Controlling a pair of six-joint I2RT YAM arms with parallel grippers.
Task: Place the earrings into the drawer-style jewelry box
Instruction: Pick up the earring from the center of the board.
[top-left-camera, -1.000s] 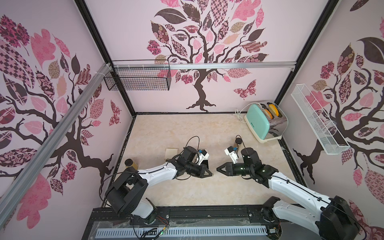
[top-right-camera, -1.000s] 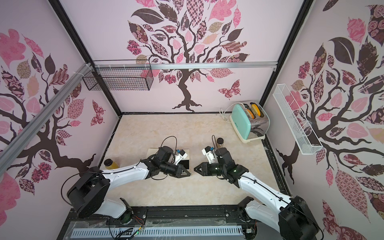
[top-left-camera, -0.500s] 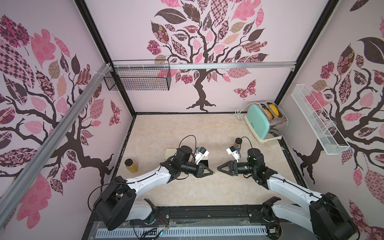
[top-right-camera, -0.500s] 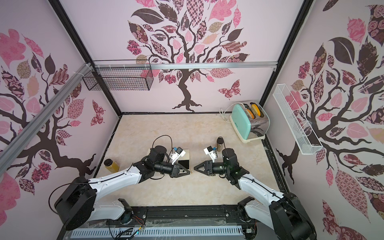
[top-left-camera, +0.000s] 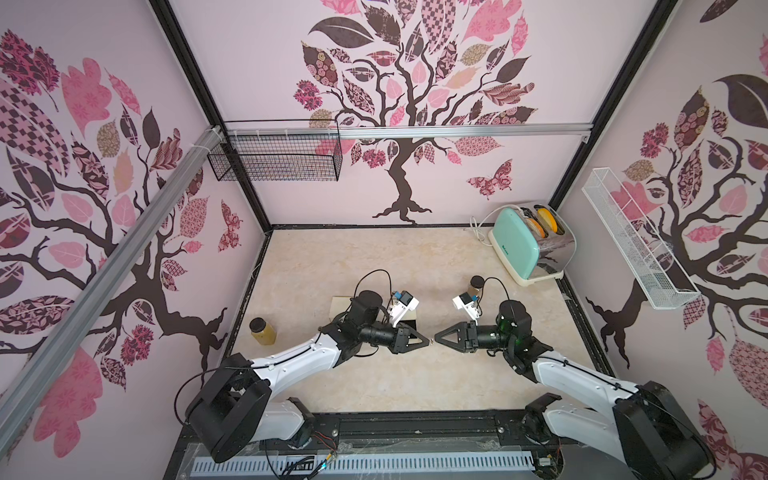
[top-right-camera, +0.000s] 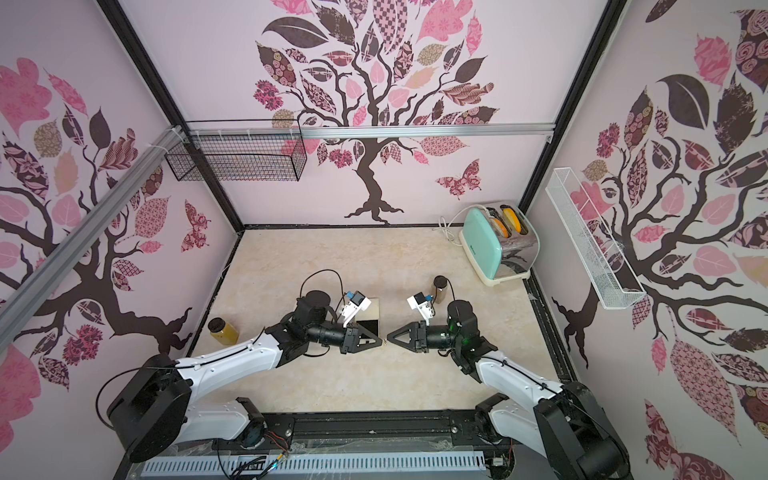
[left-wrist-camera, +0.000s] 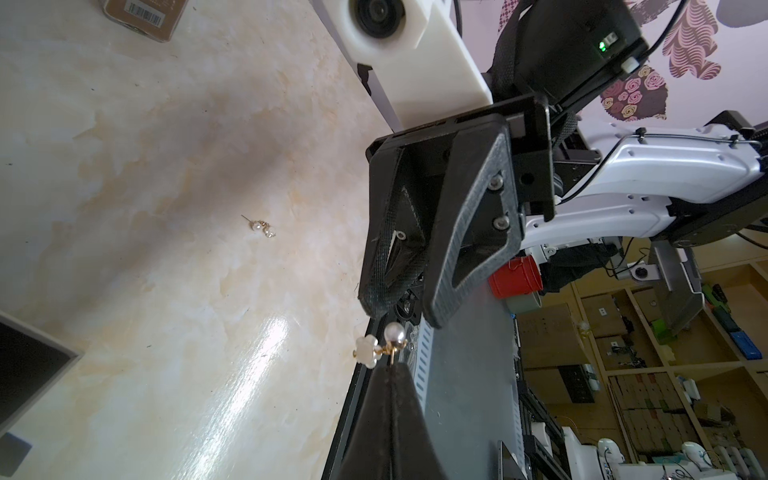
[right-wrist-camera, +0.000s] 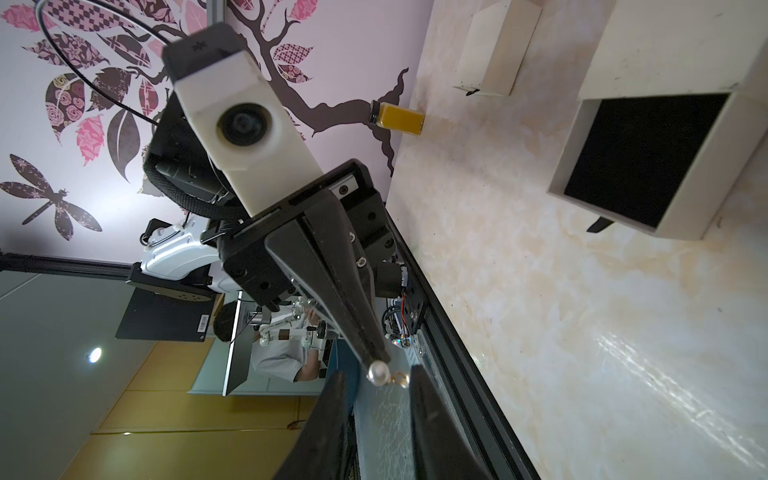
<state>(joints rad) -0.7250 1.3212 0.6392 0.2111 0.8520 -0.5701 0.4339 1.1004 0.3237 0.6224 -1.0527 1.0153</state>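
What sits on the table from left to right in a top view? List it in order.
Going across: yellow jar → small cream box → left end effector, shut on an earring → right end effector, open → mint toaster. The brown jar overlaps the right end effector, so it is left out.

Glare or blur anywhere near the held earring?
Left wrist: glare streak on the table, clear of the earring, which is sharp. Right wrist: table glare too, away from the earring, which is crisp. Both top views: earring just a speck.
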